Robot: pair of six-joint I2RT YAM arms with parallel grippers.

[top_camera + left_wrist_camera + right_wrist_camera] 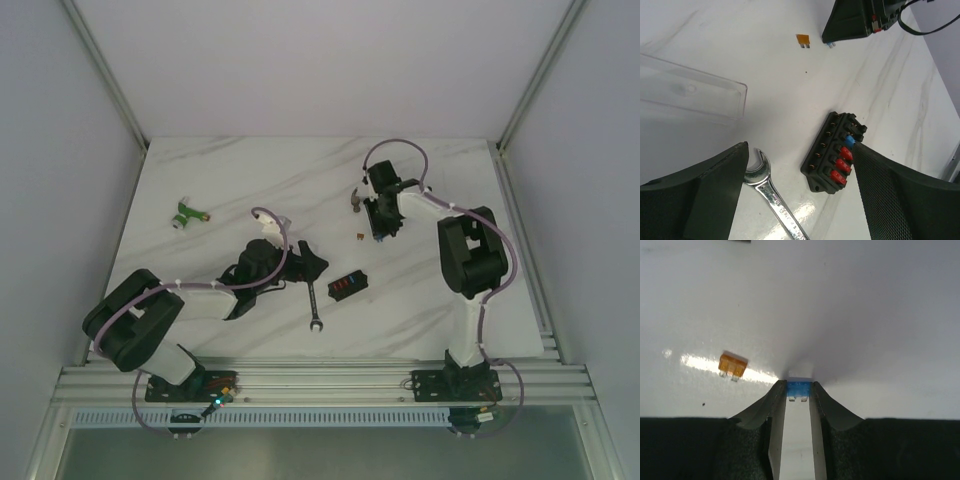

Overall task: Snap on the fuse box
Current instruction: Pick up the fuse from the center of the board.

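The white marbled counter carries everything, with both arms reaching in from the bottom of the overhead view. The left gripper hangs over the middle of the counter with its jaws spread wide and nothing between them.

In the left wrist view the clear cover lies flat at the upper left, well apart from its box and fitted to nothing. The wrench lies along the bottom edge of that view, its open head just beside the left finger. The fuse box lies right of centre, just beside the other finger. In the overhead view it is lower centre, right of the wrench. It holds three red fuses and one blue in one row, and its remaining slots look empty. A green-and-white connector lies far off at the left of the overhead view.

The right gripper, near the upper right of the overhead view, has closed on a small blue fuse resting on the counter. An orange fuse lies loose to its left.

The task appears to be at an early stage: fuses are not all seated, and the cover has not yet been brought over the box and pressed home.
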